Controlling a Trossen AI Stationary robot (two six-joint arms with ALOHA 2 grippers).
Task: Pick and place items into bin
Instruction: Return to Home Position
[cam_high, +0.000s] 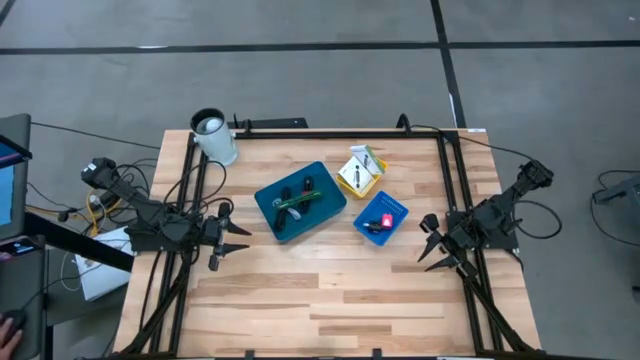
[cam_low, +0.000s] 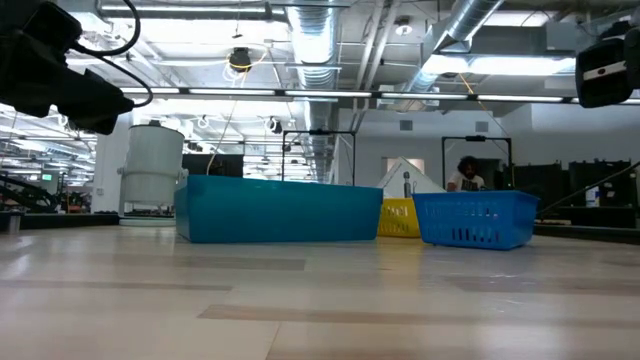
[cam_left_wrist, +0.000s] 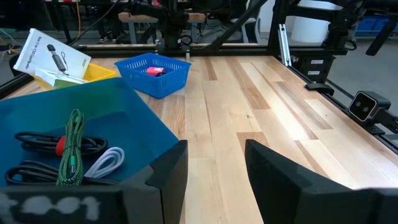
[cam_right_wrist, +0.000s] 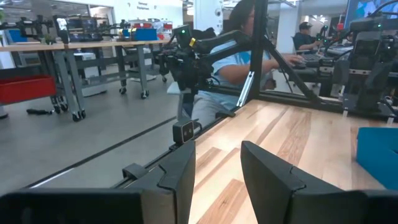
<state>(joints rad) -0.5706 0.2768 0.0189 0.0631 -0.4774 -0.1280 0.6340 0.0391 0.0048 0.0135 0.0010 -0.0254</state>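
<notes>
Well apart from both jaws, cables (cam_high: 296, 203) inside blue bin (cam_high: 322, 215)

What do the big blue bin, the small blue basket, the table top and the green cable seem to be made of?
Bin: probably plastic, smooth and matte; its wall is solid, evenly coloured.
Basket: probably moulded plastic; its wall is a slotted grid.
Table top: wood, pale strips with visible grain and joints.
Green cable: likely a braided fabric sleeve, by its woven pattern.
</notes>
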